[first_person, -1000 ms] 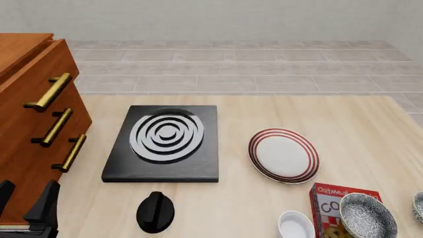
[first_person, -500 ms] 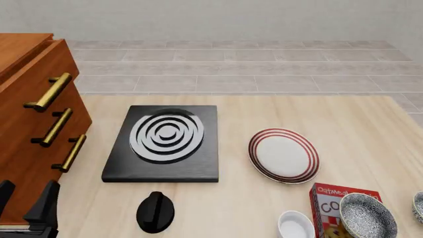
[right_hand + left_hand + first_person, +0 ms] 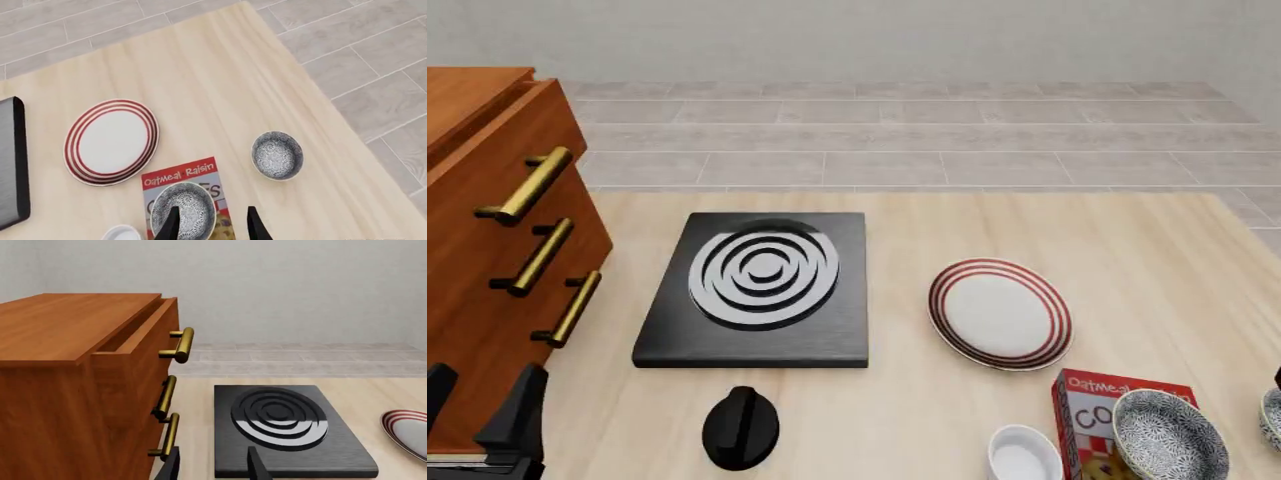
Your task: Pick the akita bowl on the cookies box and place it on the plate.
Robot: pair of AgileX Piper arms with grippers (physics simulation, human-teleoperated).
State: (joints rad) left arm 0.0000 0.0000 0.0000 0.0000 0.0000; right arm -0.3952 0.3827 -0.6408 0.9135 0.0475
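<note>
While my right gripper (image 3: 210, 225) hangs with its jaws spread and nothing between them, the akita bowl (image 3: 183, 210) sits just beneath on the cookies box (image 3: 189, 200). Beyond lies the plate (image 3: 111, 141), apart from the box, and my left gripper (image 3: 212, 467) also gapes unladen by the stove burner (image 3: 280, 419).

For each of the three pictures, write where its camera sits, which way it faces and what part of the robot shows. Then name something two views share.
Front view: fixed above the near table edge, looking forward and down; the left pincer shows bottom left.
Left wrist view: behind the left pincer, facing the drawer cabinet and burner.
Right wrist view: high behind the right pincer, looking down at the speckled bowl on the cookies box.
Shared: all three show the red-ringed plate.
</note>
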